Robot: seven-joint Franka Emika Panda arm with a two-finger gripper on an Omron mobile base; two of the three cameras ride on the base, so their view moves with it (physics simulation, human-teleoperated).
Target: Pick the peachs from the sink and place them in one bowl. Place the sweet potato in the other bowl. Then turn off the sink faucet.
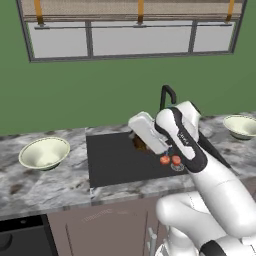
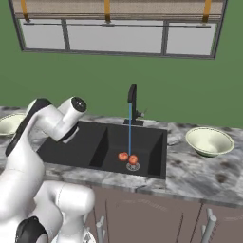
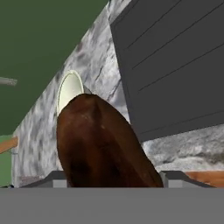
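I hold the sweet potato [image 3: 103, 144] clenched in the gripper [image 3: 109, 181]; in the hand view the brown tuber rises straight from between the fingertips and hides most of what lies ahead. In the left base view it shows as a dark brown patch [image 1: 139, 143] just beyond the hand, above the sink [image 1: 112, 160].

Beyond the tuber, along the gripper's line of sight, sits a bowl [image 3: 68, 89] on the table [image 3: 100, 65]; this is the bowl [image 1: 44, 152] well off to the side of the hand in the left base view. The second bowl [image 2: 209, 141] stands on the opposite side, past the basin.

Below and beside the gripper, two peaches [image 2: 128, 158] lie close together at the drain, under the blue stream from the faucet [image 2: 132, 102], which is running.

I judge the tuber stiff, dense and wet, hence somewhat slippery; its tapered ends invite rolling, so a grip across the thick middle is soundest. The peaches I judge softer and easily bruised; each wants a light hold across its widest girth.
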